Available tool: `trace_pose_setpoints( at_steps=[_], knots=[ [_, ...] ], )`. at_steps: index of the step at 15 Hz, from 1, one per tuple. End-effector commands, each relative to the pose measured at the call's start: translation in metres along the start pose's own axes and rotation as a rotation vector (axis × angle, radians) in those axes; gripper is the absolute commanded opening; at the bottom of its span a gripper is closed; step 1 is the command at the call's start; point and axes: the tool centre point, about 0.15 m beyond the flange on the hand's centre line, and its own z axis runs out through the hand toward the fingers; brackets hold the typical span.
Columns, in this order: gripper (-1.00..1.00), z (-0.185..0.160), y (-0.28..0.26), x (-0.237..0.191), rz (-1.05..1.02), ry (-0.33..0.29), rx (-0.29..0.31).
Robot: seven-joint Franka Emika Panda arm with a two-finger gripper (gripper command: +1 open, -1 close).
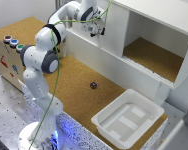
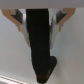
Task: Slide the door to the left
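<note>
The door is a plain white panel covering the half of the white cabinet toward the exterior view's left. My gripper is pressed up against the door's face. In the wrist view, a black bar-shaped handle runs across the white door and sits between my two fingers. The gripper looks closed against both sides of the handle.
The cabinet's other half is open and shows a cork floor. A white plastic tray stands on the cork table by the cabinet's right end. A small dark object lies on the table. A box with coloured buttons stands at the left.
</note>
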Motion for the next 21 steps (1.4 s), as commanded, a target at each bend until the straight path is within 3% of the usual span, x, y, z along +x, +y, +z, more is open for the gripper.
trace_pose_setpoints(
  at_steps=[1,9,10,15,21],
  knots=[
    [1.00,0.014,-0.010,0.028,-0.009,-0.004,-0.103],
    [1.00,0.014,-0.010,0.028,-0.009,-0.004,-0.103],
    [1.00,0.000,-0.004,-0.002,-0.012,-0.004,-0.012],
    [1.00,-0.010,0.005,-0.038,0.052,-0.069,-0.025],
    [1.00,-0.022,0.021,-0.087,0.014,-0.078,0.017]
  ],
)
